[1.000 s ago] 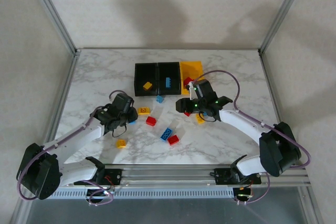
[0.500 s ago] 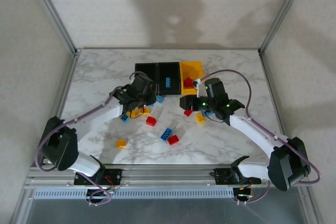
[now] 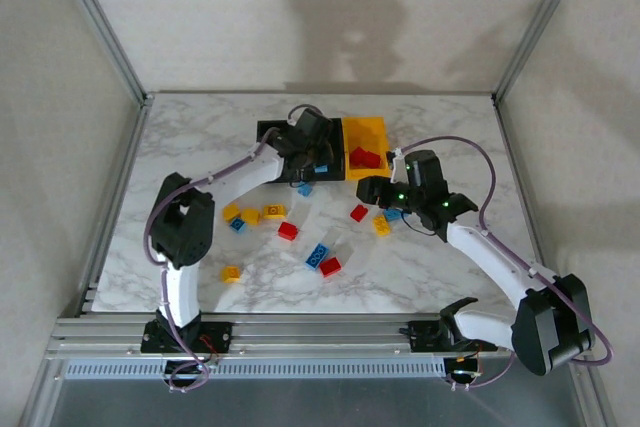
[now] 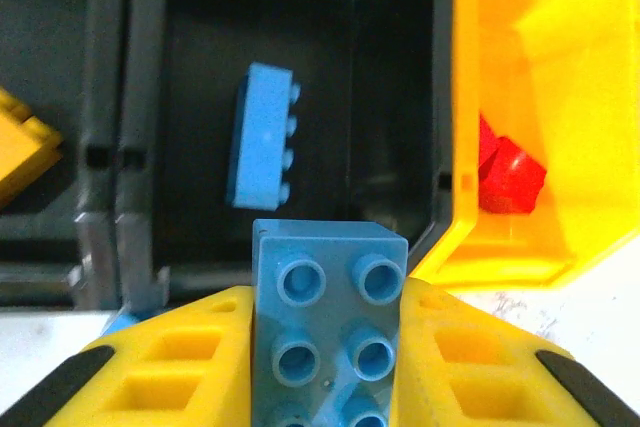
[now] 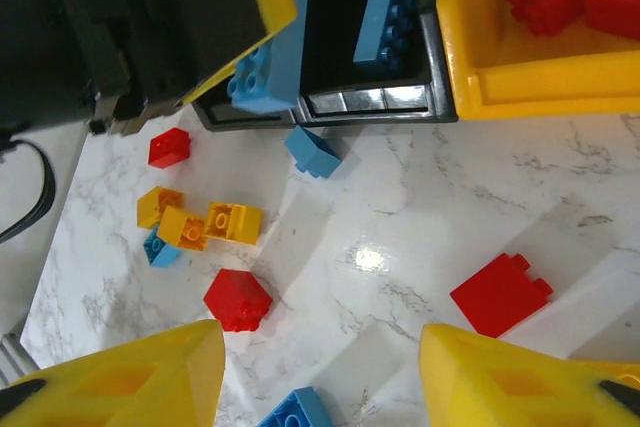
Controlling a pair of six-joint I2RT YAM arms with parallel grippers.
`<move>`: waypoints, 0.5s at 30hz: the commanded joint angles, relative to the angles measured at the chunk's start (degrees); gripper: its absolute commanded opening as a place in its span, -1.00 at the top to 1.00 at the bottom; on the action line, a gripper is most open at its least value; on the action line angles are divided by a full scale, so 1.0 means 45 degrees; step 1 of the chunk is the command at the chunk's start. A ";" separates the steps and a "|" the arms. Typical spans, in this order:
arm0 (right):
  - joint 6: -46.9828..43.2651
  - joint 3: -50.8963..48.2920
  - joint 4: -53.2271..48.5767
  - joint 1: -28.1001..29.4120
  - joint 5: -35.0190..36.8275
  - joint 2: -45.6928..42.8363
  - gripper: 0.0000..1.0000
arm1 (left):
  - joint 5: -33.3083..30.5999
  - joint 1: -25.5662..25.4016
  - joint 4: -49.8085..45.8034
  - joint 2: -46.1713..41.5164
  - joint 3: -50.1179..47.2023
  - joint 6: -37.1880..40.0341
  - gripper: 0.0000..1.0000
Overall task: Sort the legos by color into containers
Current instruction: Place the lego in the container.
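Left wrist: the left fingers (image 4: 330, 367) are shut hard on a blue brick (image 4: 330, 292), which hangs above the near edge of the middle black bin (image 4: 380, 127). One blue piece (image 4: 262, 137) already lies on that bin's floor. Touching it on the right is the yellow bin (image 4: 560, 67), with red bricks (image 4: 510, 172) inside. From the right wrist, the right fingers (image 5: 320, 367) stand partly open with nothing between them, hovering over the table (image 5: 420, 227) near a loose red brick (image 5: 500, 294). Yellow bricks (image 5: 200, 222) and a stray blue brick (image 5: 313, 152) lie scattered further left.

The drop looks to me like the risky bit. The held brick sits close to the bin's near wall, so if let go here it may clip the rim and tumble out onto the table. A small drift right would put it among the reds. The two arms are also near each other beside the bins. A reach by the right one toward the yellow bin could brush the left.
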 commanded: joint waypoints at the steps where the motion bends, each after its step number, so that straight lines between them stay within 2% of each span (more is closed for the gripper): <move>1: 0.0308 -0.0144 -0.0135 -0.0089 0.0424 -0.0305 -0.08 | -0.0417 -0.0079 -0.0725 0.0958 0.1336 0.0370 0.63; 6: 0.0287 -0.0149 -0.0547 -0.0164 0.0806 -0.0751 -0.08 | -0.0611 -0.0015 -0.1265 0.2441 0.3028 0.0488 0.60; 15: 0.0345 -0.0169 -0.1015 -0.0247 0.1210 -0.1407 -0.08 | -0.0605 0.0155 -0.1953 0.4086 0.4822 0.0741 0.55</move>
